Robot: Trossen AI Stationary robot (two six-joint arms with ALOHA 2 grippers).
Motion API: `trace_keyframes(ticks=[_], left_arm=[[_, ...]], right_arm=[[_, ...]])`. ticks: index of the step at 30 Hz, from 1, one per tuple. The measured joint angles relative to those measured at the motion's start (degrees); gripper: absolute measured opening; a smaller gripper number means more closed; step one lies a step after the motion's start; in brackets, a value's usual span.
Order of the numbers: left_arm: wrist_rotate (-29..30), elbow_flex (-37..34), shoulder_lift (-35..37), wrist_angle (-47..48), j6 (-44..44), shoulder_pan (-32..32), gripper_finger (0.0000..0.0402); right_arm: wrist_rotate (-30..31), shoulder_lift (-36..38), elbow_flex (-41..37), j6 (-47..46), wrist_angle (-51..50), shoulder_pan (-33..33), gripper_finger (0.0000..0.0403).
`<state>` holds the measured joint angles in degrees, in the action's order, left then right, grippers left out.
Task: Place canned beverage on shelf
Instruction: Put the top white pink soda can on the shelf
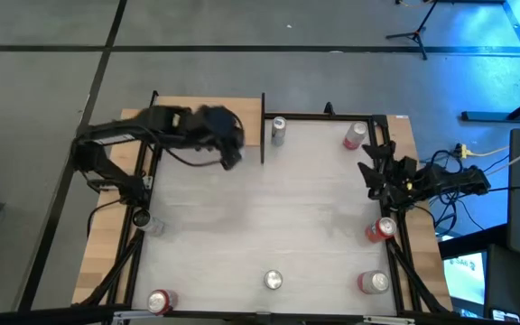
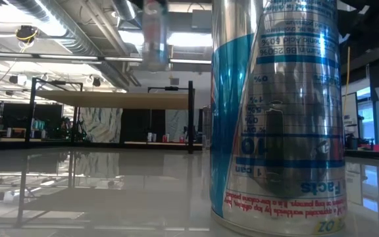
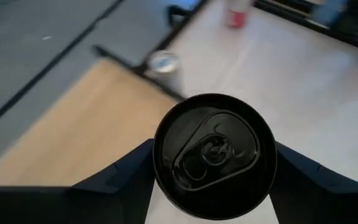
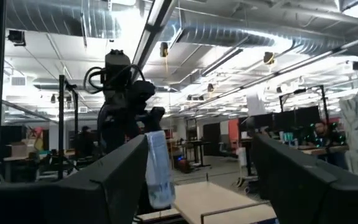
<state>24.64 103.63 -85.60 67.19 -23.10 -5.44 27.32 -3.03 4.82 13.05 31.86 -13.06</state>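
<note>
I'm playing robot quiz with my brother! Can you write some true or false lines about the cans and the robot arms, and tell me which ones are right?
1. The left end effector is holding a can. True.
2. That can is already standing on the shelf. False: it is held up in the air, near the shelf's edge.
3. The right end effector is holding a red can. False: it holds nothing and its fingers are apart.
4. A silver can stands at the table's far edge, beside the shelf. True.
5. Only one can is on the white table. False: several stand there, red and silver.
</note>
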Motion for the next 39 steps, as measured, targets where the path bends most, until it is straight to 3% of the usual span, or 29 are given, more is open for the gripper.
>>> trace_keyframes(ticks=[9, 18, 28, 34, 39], left_arm=[[4.31, 2.31, 2.21, 9.85, -1.75, -10.72, 0.0238], [-1.31, 2.32, 2.32, 11.86, 4.39, -25.45, 0.0239], [-1.75, 2.32, 2.32, 11.85, 9.57, -42.74, 0.0239], [-2.07, 0.87, 2.32, 10.54, 10.76, -48.62, 0.0239], [-7.42, -2.19, 2.27, 8.43, 13.49, -52.04, 0.0239]], right_arm=[[1.76, -2.44, 0.63, 6.87, 2.91, 0.0, 0.0287], [1.67, -3.95, 0.61, 10.67, 5.25, 0.0, 0.0287], [1.67, -4.0, 0.61, 14.65, 7.43, 0.0, 0.0287], [1.67, -4.0, 0.61, 15.06, 8.11, 0.0, 0.0287], [1.67, -4.0, 0.61, 15.05, 8.5, 0.0, 0.0287]])
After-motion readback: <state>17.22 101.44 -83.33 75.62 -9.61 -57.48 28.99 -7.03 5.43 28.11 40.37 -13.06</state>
